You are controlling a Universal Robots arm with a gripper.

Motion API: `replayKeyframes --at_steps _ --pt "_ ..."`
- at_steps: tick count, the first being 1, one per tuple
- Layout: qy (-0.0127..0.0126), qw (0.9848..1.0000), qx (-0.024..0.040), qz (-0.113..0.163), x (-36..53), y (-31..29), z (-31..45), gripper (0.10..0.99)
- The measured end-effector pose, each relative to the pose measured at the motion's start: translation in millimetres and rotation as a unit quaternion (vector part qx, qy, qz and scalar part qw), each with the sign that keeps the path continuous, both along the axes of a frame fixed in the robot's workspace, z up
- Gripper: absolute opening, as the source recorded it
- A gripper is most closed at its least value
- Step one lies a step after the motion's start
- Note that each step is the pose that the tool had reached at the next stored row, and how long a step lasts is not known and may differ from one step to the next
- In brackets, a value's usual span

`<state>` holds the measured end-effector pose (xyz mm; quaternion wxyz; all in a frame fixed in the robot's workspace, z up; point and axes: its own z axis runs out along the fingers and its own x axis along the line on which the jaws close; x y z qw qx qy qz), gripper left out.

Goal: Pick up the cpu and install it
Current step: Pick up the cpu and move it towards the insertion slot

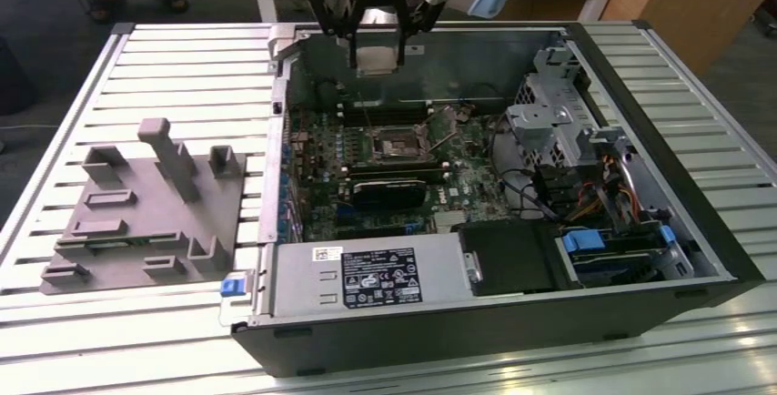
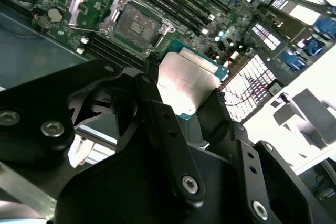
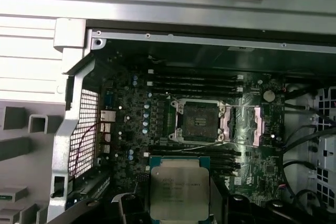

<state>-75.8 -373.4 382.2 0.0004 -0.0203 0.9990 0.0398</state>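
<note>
End effector (image 1: 378,49) pinching cpu (image 2: 186,85) between its fingers, raised over computer case (image 1: 704,249), open socket (image 3: 199,121) nearby

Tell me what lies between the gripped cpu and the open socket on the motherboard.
In the first wrist view, long black slots cross the board between the cpu and the socket. The gripper is shut on the cpu.

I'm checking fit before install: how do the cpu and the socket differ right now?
The cpu has a pale silver top; the socket is dark inside a metal frame. The cpu hangs in the gripper, clear of the board; the socket sits fixed on it, frame open. Both are square.
</note>
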Motion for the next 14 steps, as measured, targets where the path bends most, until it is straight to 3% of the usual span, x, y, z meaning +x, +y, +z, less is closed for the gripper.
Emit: replayKeyframes --at_steps 14 --pt "0.0 1.0 0.0 0.0 24.5 6.7 -0.8 0.541"
